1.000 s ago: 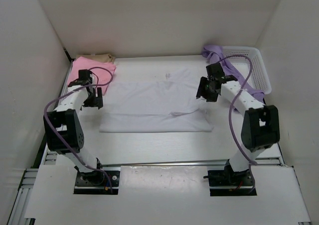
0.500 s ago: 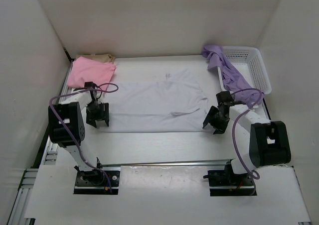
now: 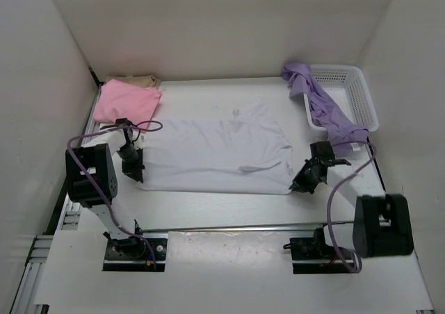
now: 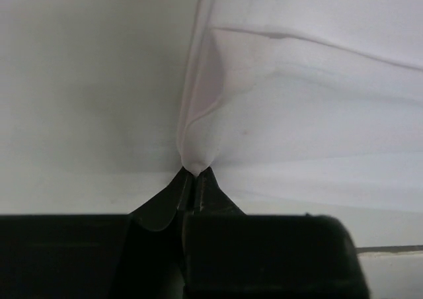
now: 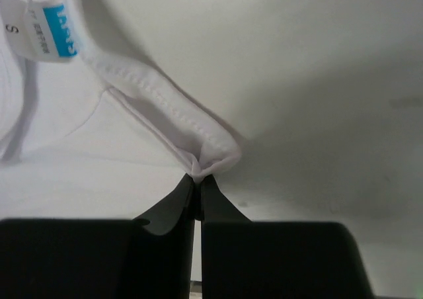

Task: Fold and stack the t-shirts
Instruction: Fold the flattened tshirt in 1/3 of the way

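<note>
A white t-shirt (image 3: 215, 151) lies spread in the middle of the table. My left gripper (image 3: 136, 175) is shut on its near left corner; the left wrist view shows the cloth (image 4: 277, 100) pinched at my left gripper (image 4: 196, 173). At the shirt's near right corner my right gripper (image 3: 297, 185) is shut on the hem; the right wrist view shows that hem (image 5: 168, 110) caught in my right gripper (image 5: 198, 177). A folded pink t-shirt (image 3: 127, 101) lies at the back left over a tan one (image 3: 139, 80). A lavender t-shirt (image 3: 323, 105) hangs over the basket.
A white mesh basket (image 3: 361, 92) stands at the back right against the wall. White walls close the table on three sides. A blue size tag (image 5: 59, 38) shows in the right wrist view.
Both arms came down toward the near edge of the white shirt, and both grippers went from open to shut on its near corners. The near edge has moved slightly toward the front of the table.
</note>
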`<state>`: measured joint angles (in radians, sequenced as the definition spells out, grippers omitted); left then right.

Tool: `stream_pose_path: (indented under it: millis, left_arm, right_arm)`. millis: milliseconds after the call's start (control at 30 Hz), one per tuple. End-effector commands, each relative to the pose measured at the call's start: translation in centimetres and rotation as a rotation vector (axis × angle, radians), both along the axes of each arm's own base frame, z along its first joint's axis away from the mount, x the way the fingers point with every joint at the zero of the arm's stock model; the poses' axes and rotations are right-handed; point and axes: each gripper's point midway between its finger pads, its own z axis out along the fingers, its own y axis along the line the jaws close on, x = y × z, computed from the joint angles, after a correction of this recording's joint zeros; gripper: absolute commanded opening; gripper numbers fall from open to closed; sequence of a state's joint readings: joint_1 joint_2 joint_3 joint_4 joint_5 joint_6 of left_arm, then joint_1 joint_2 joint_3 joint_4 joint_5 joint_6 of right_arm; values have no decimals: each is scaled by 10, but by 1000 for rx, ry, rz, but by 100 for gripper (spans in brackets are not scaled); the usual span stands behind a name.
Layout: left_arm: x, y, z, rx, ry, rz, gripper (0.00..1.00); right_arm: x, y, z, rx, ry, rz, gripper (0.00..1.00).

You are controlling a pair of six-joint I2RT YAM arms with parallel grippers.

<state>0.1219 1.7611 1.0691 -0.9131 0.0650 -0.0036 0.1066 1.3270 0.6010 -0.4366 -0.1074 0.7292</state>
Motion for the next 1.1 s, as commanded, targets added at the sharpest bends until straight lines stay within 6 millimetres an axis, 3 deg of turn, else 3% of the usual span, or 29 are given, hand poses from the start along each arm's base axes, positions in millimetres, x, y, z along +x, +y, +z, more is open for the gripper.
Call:
stream_pose_path:
  millis: [0,33,67,133,167,233,300,400,433,467,533,567,600,667,700,733,800,833,900,933,1033,1067]
  left_arm:
    - [-25,19,23,103,-16,17,10]
    - [-42,20,20,115,22,15,15]
    - [-46,23,25,142,5,17,20]
    - [-66,27,20,174,47,14,34]
    - [-72,30,22,195,51,14,62]
    - [-81,37,24,267,70,-14,72]
    - [-72,39,41,332,7,-51,73]
    - [-28,5,88,334,-205,-177,75]
    - [-17,-21,100,330,-257,-280,72]
    - [3,-41,125,315,-354,-323,68]
    - [11,-90,144,221,-445,-446,61]
    - [17,-137,160,162,-538,-562,59]
    - [16,-162,165,123,-563,-626,59]
    - [-2,-226,152,36,-523,-805,60]
    - [0,-251,156,5,-548,-848,62]
    - [-2,-272,137,8,-513,-897,65]
    - [-18,-323,134,-42,-537,-1008,65]
    - [-22,-344,118,-54,-516,-1047,66]
    - [-38,-383,115,-96,-537,-1121,66]
    - [-40,-395,98,-89,-515,-1143,66]
    - [-42,-426,93,-122,-535,-1172,64]
    - [-40,-430,81,-111,-514,-1176,62]
  right_arm:
    - [-53,-17,-1,-68,83,-36,0]
    - [-57,-20,6,-84,48,-59,0]
    - [-76,-24,1,-98,98,-68,0]
    - [-85,-24,4,-90,78,-84,0]
    - [-89,-19,4,-55,78,-84,0]
    - [-100,-13,-6,-19,99,-82,0]
    - [-105,-14,-12,-18,114,-91,0]
    - [-105,-15,-16,-28,136,-102,0]
    - [-102,-15,-13,-29,124,-94,0]
    - [-99,-15,-11,-30,113,-85,0]
    - [-96,-16,-11,-41,111,-79,0]
    - [-97,-16,-12,-43,120,-79,0]
    - [-99,-17,-14,-48,137,-70,0]
    - [-101,-17,-15,-52,147,-61,0]
    - [-100,-19,-16,-61,146,-63,0]
    - [-100,-21,-16,-72,145,-67,0]
    - [-100,-23,-17,-84,143,-70,0]
    - [-100,-25,-17,-93,142,-73,0]
    - [-100,-25,-17,-93,142,-73,0]
    - [-102,-25,-17,-94,151,-72,0]
    - [-102,-25,-15,-92,139,-73,0]
    - [-100,-25,-14,-91,128,-73,0]
